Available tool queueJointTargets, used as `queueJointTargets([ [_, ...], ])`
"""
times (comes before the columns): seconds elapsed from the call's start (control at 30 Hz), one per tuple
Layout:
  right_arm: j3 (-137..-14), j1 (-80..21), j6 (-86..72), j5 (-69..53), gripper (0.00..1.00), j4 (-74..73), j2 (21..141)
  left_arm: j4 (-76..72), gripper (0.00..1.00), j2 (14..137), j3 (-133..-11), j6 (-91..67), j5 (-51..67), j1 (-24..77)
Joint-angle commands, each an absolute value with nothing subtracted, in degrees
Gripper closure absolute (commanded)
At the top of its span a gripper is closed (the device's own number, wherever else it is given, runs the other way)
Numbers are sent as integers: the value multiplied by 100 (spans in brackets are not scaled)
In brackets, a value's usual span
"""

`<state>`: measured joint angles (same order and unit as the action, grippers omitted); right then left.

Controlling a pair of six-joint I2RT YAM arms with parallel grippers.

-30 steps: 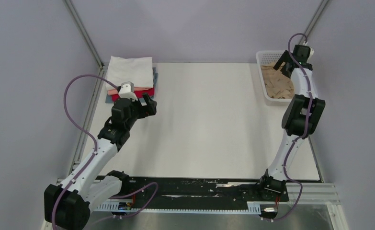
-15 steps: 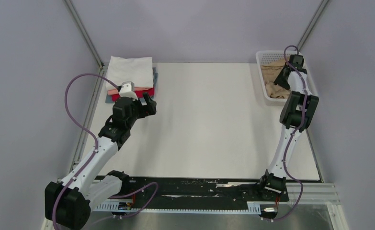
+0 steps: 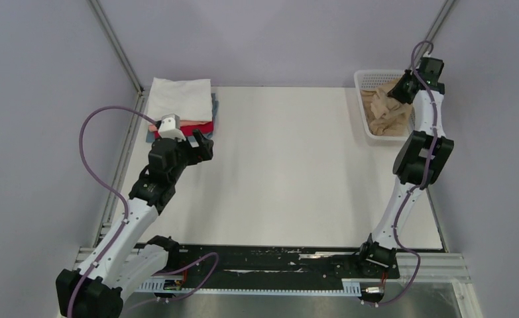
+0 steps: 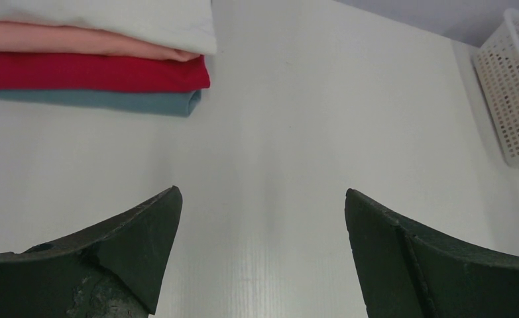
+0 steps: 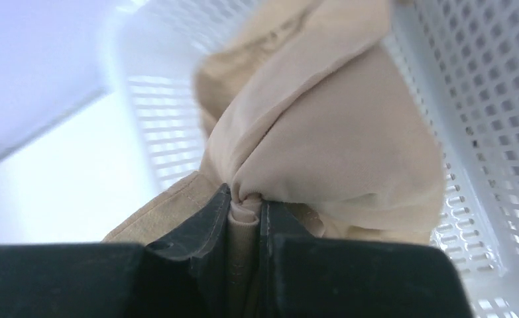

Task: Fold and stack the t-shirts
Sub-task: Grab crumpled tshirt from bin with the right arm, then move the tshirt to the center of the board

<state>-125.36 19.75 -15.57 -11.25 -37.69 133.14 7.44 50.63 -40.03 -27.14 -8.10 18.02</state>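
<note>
The tan t-shirt point(image 5: 323, 132) lies crumpled in the white mesh basket point(image 5: 482, 99) at the far right corner of the table point(image 3: 289, 165). It is stretched along the basket's length, and one fold rises to the right gripper point(image 5: 245, 199), whose fingers pinch it tightly. The basket walls enclose it. The left gripper point(image 4: 263, 199) hovers wide open and empty, near the stack of folded t-shirts point(image 3: 180, 106) at the far left.
</note>
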Motion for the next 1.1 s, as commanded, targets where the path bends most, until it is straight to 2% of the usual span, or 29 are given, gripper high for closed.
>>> queueJointTargets([
  [0.0, -12507, 1920, -1616, -1876, 100, -2653, 11346, 531, 0, 4720, -3895, -2828, -744, 1810],
  [0.2, -12388, 1528, -1650, -2932, 100, -2354, 10349, 453, 0, 4587, -3762, -2904, -690, 1811],
  [0.37, -12353, 675, -1543, -3695, 100, -2252, 9779, 464, 0, 4616, -3752, -2937, -626, 1810],
  [0.6, -12065, -1058, -1479, -3801, 100, -2206, 9208, 585, 0, 4402, -3683, -3093, -789, 1813],
  [0.77, -10737, -1958, -1259, -3297, 99, -2194, 8548, 990, 0, 4204, -3723, -3334, -1393, 1808],
  [0.87, -9381, -2084, -1461, -3430, 92, -2136, 8017, 1192, 0, 4135, -3738, -3511, -1585, 1810],
  [0.93, -8105, -2082, -1559, -3064, 85, -2075, 7660, 1327, 0, 4127, -3752, -3602, -1676, 1813],
  [1.0, -7094, -2024, -1471, -2590, 74, -2066, 7427, 1464, 0, 4159, -3754, -3687, -1738, 1809],
  [1.07, -6309, -1798, -1678, -1824, 54, -2100, 7330, 1518, 0, 4291, -3739, -3752, -1710, 1810],
])
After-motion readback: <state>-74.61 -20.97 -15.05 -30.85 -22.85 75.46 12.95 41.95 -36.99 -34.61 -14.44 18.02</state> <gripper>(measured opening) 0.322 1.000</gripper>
